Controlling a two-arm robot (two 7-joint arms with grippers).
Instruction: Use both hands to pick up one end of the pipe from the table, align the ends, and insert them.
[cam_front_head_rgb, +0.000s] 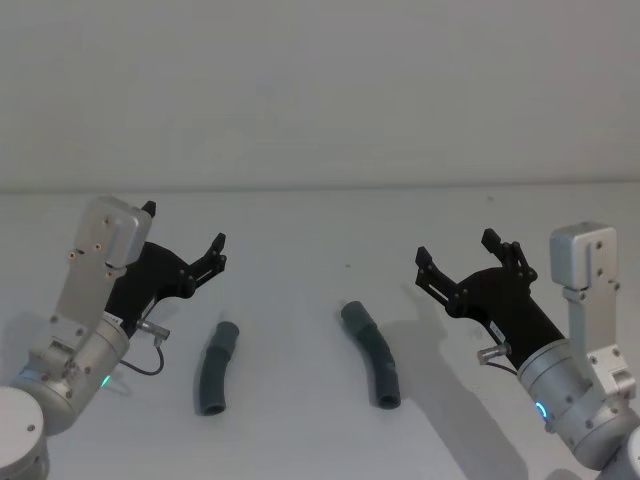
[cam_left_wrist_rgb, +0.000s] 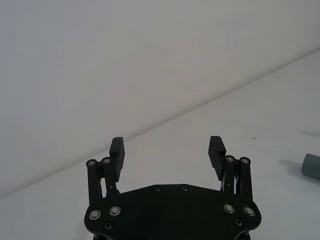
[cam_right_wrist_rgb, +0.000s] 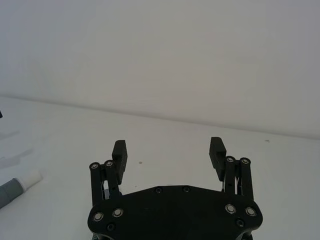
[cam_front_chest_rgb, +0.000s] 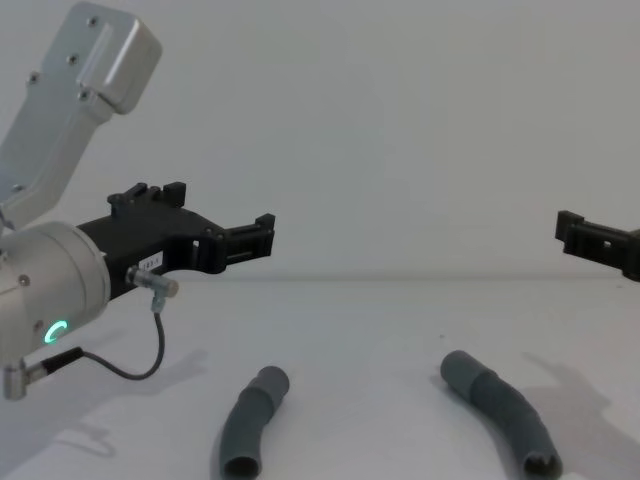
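Two dark-grey, slightly bent pipe pieces lie flat on the white tabletop (cam_front_head_rgb: 300, 260), well apart from each other and touched by nothing. The left pipe piece (cam_front_head_rgb: 215, 368) is the shorter. The right pipe piece (cam_front_head_rgb: 372, 353) is the longer, and its near end shows an open socket mouth (cam_front_chest_rgb: 540, 462). Two black claws hover above the tabletop, one at each side. The left claw (cam_front_head_rgb: 185, 228) hangs beyond and to the left of the left pipe piece, its two fingers spread wide with nothing between them. The right claw (cam_front_head_rgb: 456, 248) hangs to the right of the right pipe piece, likewise spread wide and empty. The right wrist view catches one whitish plug tip (cam_right_wrist_rgb: 32, 177); which piece it belongs to cannot be told.
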